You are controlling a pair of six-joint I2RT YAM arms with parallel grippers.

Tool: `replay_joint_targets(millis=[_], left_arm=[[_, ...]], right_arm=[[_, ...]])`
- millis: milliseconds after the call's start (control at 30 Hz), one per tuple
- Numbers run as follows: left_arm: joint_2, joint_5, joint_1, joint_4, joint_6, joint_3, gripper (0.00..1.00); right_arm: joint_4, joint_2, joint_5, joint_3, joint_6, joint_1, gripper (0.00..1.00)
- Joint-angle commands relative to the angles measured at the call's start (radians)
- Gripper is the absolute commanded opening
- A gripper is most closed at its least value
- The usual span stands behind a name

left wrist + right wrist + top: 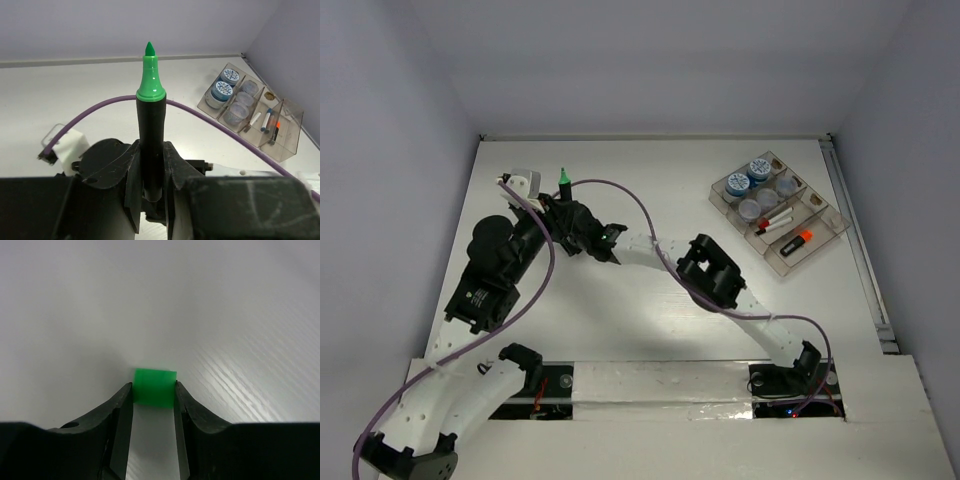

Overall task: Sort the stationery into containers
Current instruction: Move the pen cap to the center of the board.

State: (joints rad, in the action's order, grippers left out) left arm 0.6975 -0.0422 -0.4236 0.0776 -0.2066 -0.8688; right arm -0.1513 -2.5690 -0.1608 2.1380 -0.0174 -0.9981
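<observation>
My left gripper (562, 203) is shut on the black body of the green-tipped highlighter (563, 179), which stands uncapped between the jaws in the left wrist view (150, 115). My right gripper (611, 243) sits below it and is shut on a small green cap (155, 387) held over the white table. The clear compartment tray (830, 212) lies at the back right. It holds blue-lidded pots (737, 183), greyish pots (767, 197), white pens (775, 222) and the orange-tipped highlighter (796, 242). The tray also shows in the left wrist view (295, 135).
A purple cable (100, 107) arcs over the table behind the highlighter, towards the right arm. Both arms cross close together at the table's left centre. White walls enclose the table on three sides.
</observation>
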Motion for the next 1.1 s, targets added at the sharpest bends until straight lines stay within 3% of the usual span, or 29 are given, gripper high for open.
replay_joint_targets(millis=[0, 200, 400, 567, 633, 767, 833, 1000, 1067], left_arm=[[-0.004, -0.019, 0.005, -0.062, 0.006, 0.007, 0.00], [0.017, -0.067, 0.005, -0.071, -0.007, 0.011, 0.00], [0.026, -0.102, 0.005, -0.071, -0.013, 0.013, 0.00], [0.042, -0.137, 0.005, -0.071, -0.017, 0.013, 0.00], [0.043, -0.137, 0.005, -0.071, -0.017, 0.014, 0.00], [0.040, -0.137, 0.005, -0.070, -0.016, 0.014, 0.00], [0.039, -0.140, 0.005, -0.070, -0.017, 0.016, 0.00], [0.031, -0.147, 0.005, -0.071, -0.014, 0.016, 0.00], [0.028, -0.148, 0.005, -0.071, -0.016, 0.016, 0.00]], right_arm=[[0.030, 0.091, -0.201, -0.154, -0.133, 0.016, 0.22], [0.174, 0.427, -0.362, -0.683, -0.357, 0.065, 0.21], [0.154, 0.631, -0.441, -1.090, -0.653, 0.075, 0.23], [0.183, 0.691, -0.376, -1.201, -0.797, 0.075, 0.44], [0.193, 0.710, -0.336, -1.205, -0.796, 0.075, 0.49], [0.158, 0.812, -0.322, -1.196, -0.733, 0.075, 0.74], [0.119, 0.848, -0.336, -1.188, -0.661, 0.075, 0.78], [-0.022, 0.892, -0.278, -1.098, -0.299, 0.096, 0.76], [-0.028, 0.911, -0.189, -1.092, -0.140, 0.131, 0.74]])
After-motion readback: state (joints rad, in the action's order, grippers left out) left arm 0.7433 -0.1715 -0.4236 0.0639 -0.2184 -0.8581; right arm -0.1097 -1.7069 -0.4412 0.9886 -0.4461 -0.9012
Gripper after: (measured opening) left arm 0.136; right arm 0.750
